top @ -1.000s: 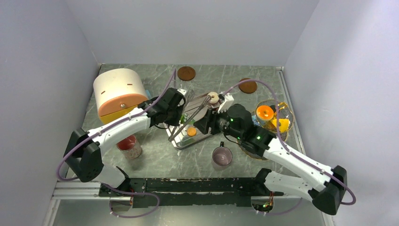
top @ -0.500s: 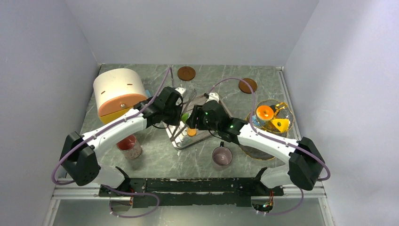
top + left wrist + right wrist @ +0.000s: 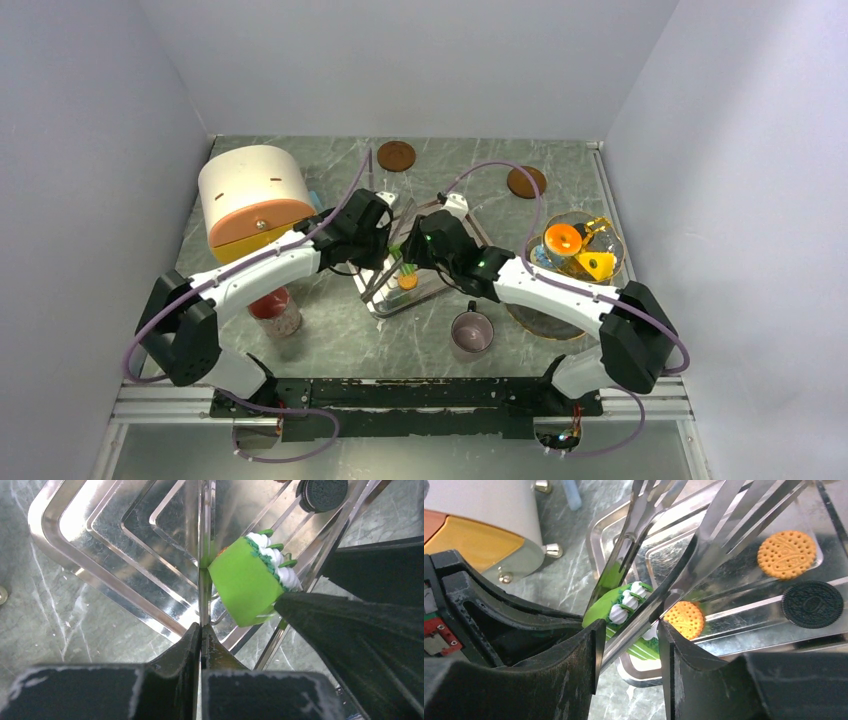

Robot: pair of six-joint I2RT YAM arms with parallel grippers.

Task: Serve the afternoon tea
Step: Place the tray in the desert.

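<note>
Left wrist view: I am watching the left pincer (image 3: 201,630) clamping thin metal tongs (image 3: 704,555), the green treat (image 3: 245,587) sitting mid-frame over the steel tray (image 3: 100,545), while the right pincer (image 3: 630,630) is straddling the tongs, part open

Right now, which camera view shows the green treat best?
The left wrist view: the green treat fills the middle, side and white cream topping clear. The right wrist view shows it half hidden behind metal tongs; the top view gives only a tiny green speck.
</note>
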